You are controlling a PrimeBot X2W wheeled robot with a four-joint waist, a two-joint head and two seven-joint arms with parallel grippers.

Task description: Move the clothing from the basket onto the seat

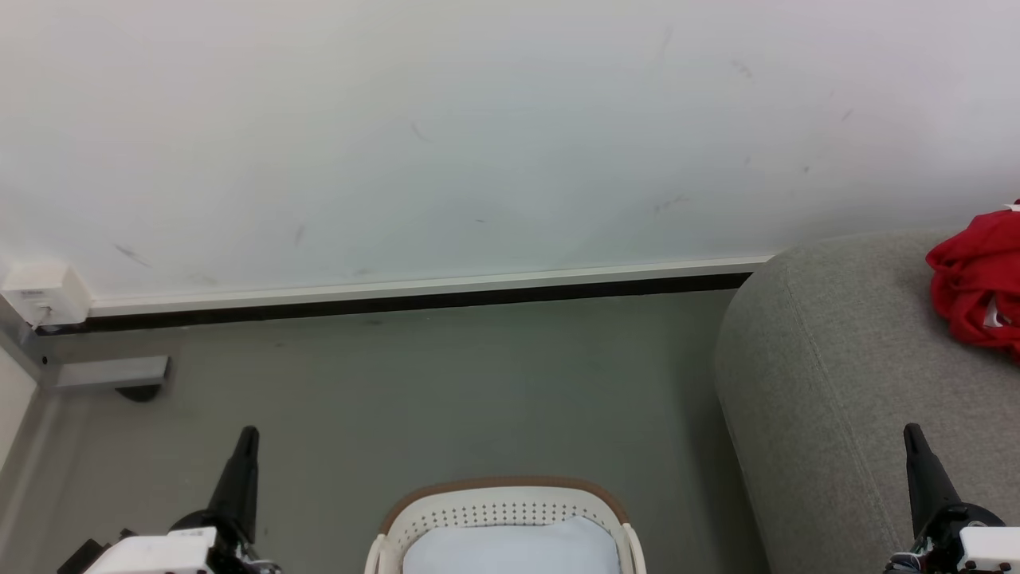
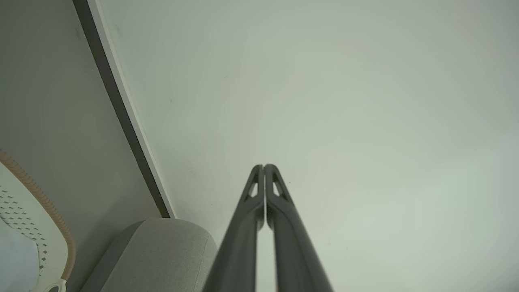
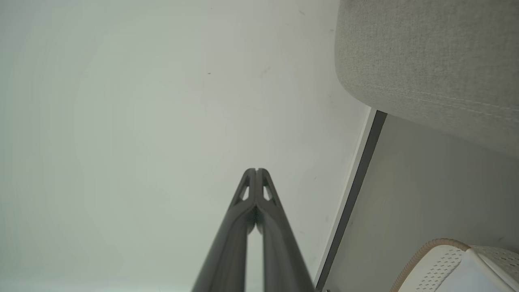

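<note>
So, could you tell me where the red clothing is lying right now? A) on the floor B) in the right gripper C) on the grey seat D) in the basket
C: the red clothing lies bunched on the grey seat, well clear of the basket.

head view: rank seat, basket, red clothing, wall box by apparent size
1. seat
2. basket, cut off by the frame edge
3. red clothing, also cut off, so 2 versus 3 is unsure
4. wall box
</note>
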